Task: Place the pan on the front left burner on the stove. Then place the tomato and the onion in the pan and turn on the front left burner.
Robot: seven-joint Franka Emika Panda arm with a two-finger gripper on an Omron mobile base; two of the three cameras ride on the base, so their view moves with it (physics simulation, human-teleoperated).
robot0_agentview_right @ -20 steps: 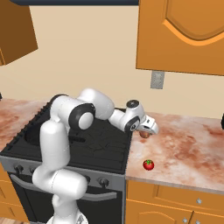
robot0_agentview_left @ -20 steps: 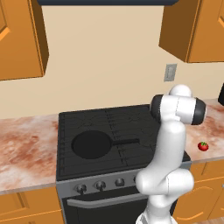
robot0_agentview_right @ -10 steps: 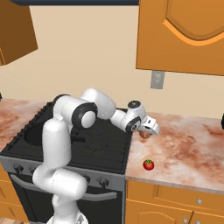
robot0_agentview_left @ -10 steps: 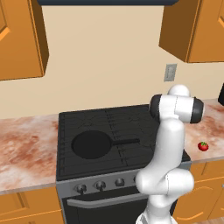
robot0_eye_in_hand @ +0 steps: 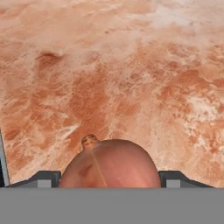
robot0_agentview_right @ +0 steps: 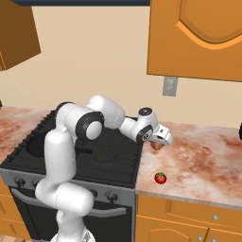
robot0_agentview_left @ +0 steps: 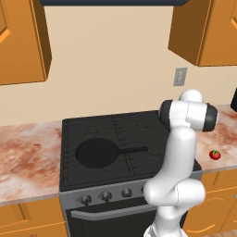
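Observation:
The black pan (robot0_agentview_left: 96,152) lies on the front left burner (robot0_agentview_left: 74,173) of the stove (robot0_agentview_left: 115,127), its handle pointing right. The brownish onion (robot0_eye_in_hand: 109,164) sits on the marbled counter to the right of the stove, also visible as a small bulb (robot0_agentview_right: 156,146) under the hand. My gripper (robot0_agentview_right: 159,141) reaches down over it, and both fingertips (robot0_eye_in_hand: 47,178) press against the onion's sides. The red tomato (robot0_agentview_right: 160,178) lies on the counter nearer the front edge, apart from the gripper; it also shows at the far right (robot0_agentview_left: 215,154).
Dark knobs (robot0_agentview_left: 105,196) line the stove's grey front panel. Marbled counter (robot0_agentview_right: 208,160) runs to the right of the stove and another stretch (robot0_agentview_left: 28,150) to its left. Orange wall cabinets (robot0_agentview_right: 198,38) hang overhead, and an outlet (robot0_agentview_right: 169,86) is on the wall.
The jaws have narrowed onto the onion. The pan and tomato stay where they were.

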